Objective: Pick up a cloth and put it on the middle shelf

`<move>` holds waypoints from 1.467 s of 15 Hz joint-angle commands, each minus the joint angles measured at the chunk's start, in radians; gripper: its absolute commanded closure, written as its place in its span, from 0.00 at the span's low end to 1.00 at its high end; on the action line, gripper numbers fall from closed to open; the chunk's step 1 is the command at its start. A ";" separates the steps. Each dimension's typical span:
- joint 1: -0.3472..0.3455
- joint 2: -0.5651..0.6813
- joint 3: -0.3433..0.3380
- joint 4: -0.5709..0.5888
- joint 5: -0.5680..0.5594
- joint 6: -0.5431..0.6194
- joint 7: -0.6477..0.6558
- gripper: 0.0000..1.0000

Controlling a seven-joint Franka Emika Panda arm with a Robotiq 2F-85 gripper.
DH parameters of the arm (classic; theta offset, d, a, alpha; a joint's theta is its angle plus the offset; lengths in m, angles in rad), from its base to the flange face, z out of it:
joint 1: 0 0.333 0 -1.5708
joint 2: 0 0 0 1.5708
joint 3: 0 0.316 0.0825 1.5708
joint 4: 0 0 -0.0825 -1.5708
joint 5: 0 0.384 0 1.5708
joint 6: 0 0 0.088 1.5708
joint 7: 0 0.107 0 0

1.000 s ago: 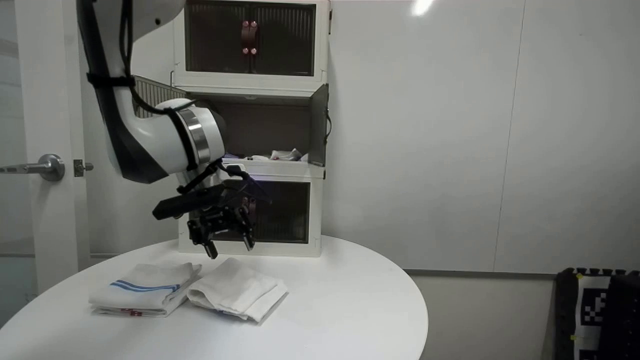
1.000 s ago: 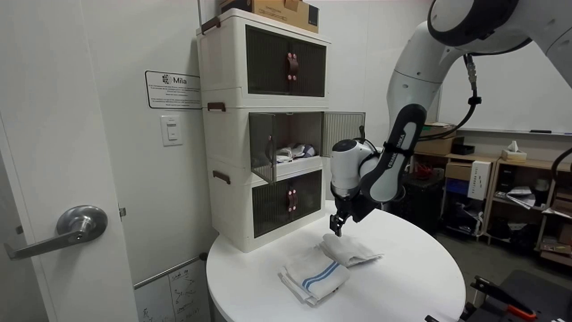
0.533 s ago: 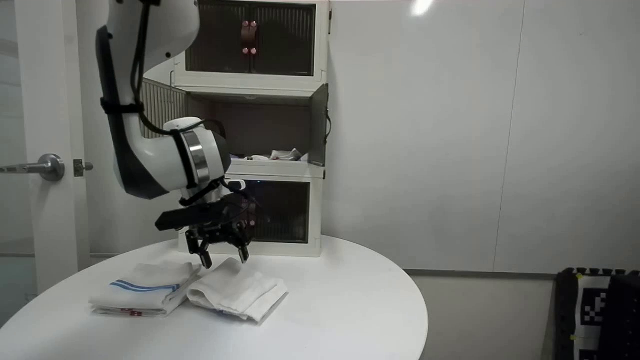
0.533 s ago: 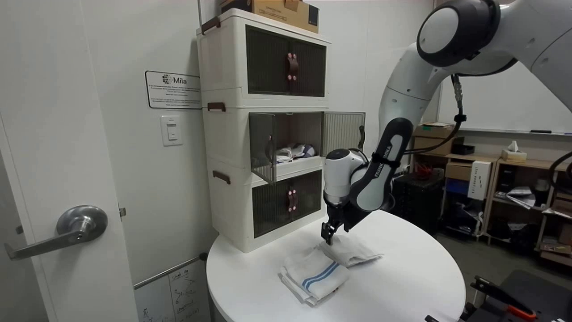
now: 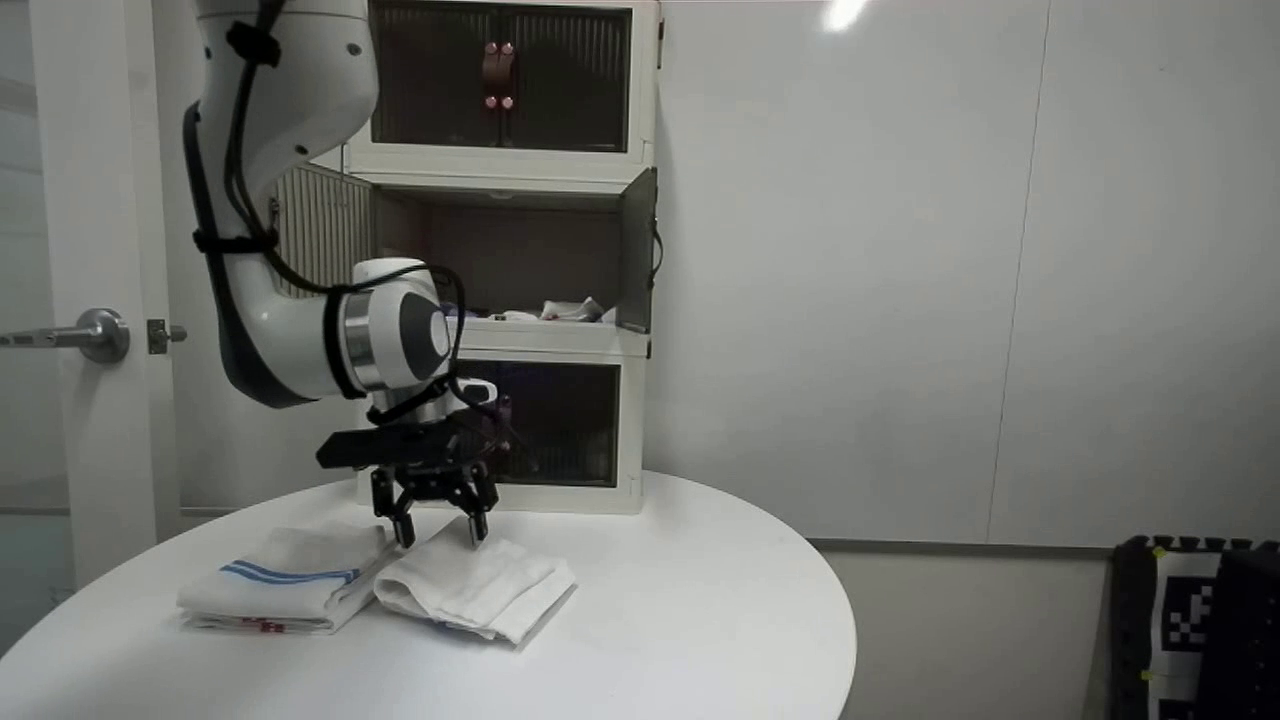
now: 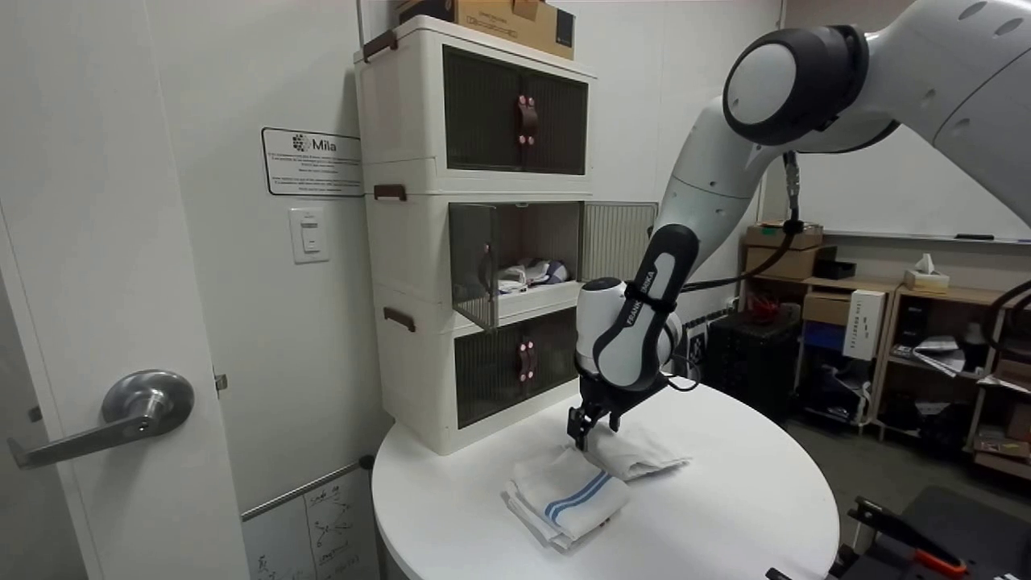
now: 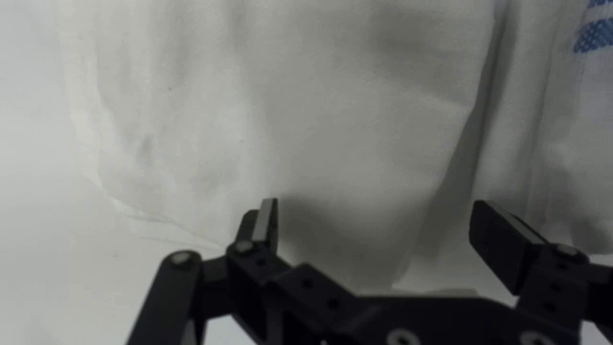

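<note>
A folded plain white cloth (image 5: 480, 590) lies on the round white table (image 5: 700, 620). A folded white cloth with blue stripes (image 5: 290, 582) lies beside it. Both also show in an exterior view, the plain one (image 6: 640, 453) and the striped one (image 6: 573, 491). My gripper (image 5: 441, 535) is open and points down at the plain cloth's rear end. In the wrist view the open gripper (image 7: 374, 206) spans the plain cloth (image 7: 345, 105), with nothing held; contact with it cannot be told. The middle shelf (image 5: 570, 340) has its doors open.
Crumpled cloths (image 6: 532, 274) lie on the middle shelf. Its open doors (image 6: 475, 266) stick out on both sides, one near the arm (image 5: 325, 225). The upper cabinet (image 5: 500, 75) and lower cabinet (image 6: 519, 362) are shut. A wall (image 5: 900, 300) stands behind the table.
My gripper has come down to the plain cloth's rear end, and the wrist has turned so that the fingers point more straight down. The cloths have not moved.
</note>
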 commanded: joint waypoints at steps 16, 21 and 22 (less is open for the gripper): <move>0.265 -0.088 -0.199 0.011 0.166 -0.173 -0.162 1.00; 0.293 -0.166 -0.239 0.013 0.149 -0.165 -0.125 0.97; 0.296 -0.179 -0.247 0.013 0.145 -0.163 -0.118 0.97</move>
